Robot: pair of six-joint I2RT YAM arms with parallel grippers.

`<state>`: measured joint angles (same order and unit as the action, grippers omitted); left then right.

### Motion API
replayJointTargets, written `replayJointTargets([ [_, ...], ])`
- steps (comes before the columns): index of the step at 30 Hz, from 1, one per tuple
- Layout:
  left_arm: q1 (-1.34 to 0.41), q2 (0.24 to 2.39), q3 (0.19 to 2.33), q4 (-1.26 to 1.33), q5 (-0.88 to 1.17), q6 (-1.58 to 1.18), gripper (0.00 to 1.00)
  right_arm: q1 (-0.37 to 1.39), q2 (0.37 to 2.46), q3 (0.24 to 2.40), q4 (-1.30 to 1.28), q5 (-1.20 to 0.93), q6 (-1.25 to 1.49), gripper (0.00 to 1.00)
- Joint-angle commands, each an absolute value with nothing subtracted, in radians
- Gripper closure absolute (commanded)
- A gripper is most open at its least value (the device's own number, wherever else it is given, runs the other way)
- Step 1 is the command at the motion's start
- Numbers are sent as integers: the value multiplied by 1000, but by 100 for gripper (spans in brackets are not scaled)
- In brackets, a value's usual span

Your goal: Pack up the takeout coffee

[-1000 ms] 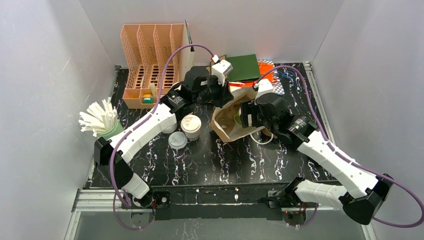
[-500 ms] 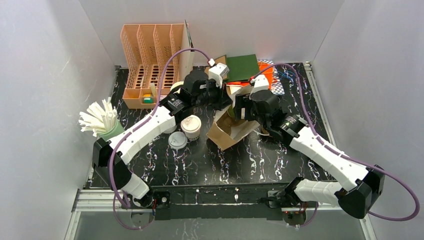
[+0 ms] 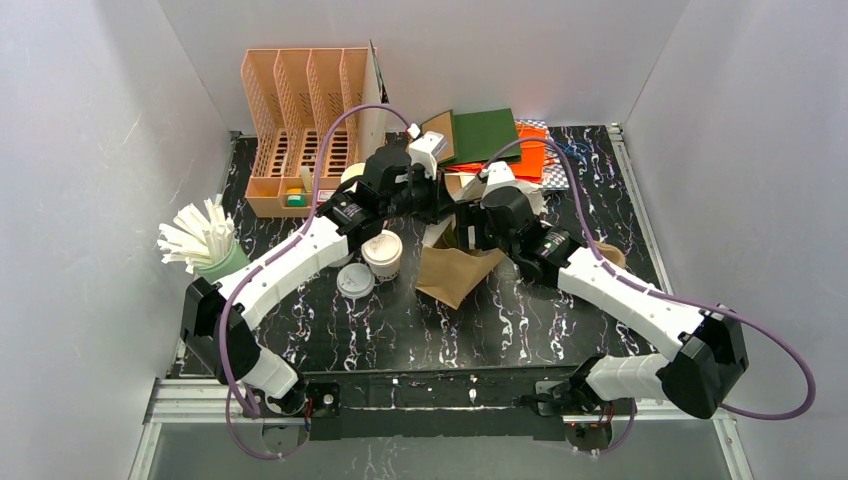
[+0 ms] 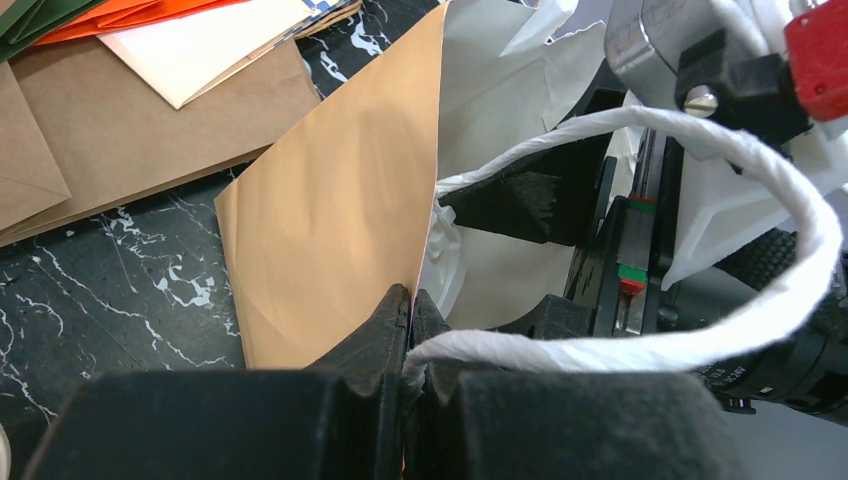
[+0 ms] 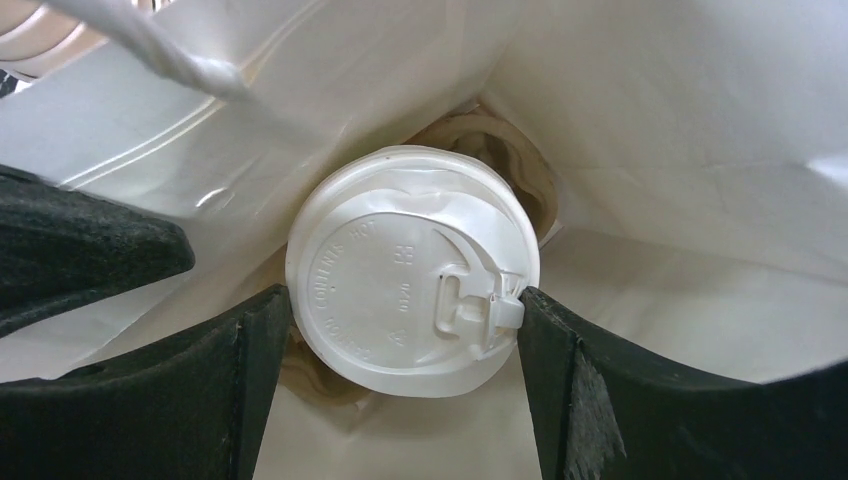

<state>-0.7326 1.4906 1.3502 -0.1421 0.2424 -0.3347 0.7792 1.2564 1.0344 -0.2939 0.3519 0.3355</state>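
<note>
Table: black marbled [image 3: 400, 330], bag [image 3: 455, 275] near its middle.
Left gripper [image 4: 410, 300]: pinched together on bag rim beside handle [image 4: 760, 200].
Right gripper [image 5: 403, 330]: clamped on cup [image 5: 390, 240], inside bag.
Cup: lid up, against white lining.
Advice: hold mouth wide, lower straight, release once seated, avoid snagging handle.

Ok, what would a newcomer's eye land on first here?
A crumpled brown paper bag at mid-table, worked from both sides. The left end effector pinches the bag's rim, while the right end effector grips a white-lidded paper cup inside its white lining.
</note>
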Motion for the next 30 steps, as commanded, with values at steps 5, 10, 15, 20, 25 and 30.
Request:
replayJointTargets([
  [5, -723, 1437, 1376, -116, 278, -349, 100, 775, 1302, 1109, -374, 392, 274, 78],
  [10, -716, 1460, 1434, -170, 263, -302, 100, 775, 1222, 1202, -442, 366, 261, 77],
  [15, -716, 1464, 1437, -184, 269, -250, 100, 775, 1180, 1284, -511, 349, 238, 76],
  [20, -715, 1474, 1442, -184, 289, -227, 100, 775, 1165, 1321, -536, 360, 222, 77],
  [25, -718, 1470, 1443, -164, 312, -230, 100, 775, 1173, 1312, -544, 395, 220, 78],
  [30, -718, 1464, 1424, -126, 350, -243, 100, 775, 1174, 1202, -393, 384, 181, 79],
])
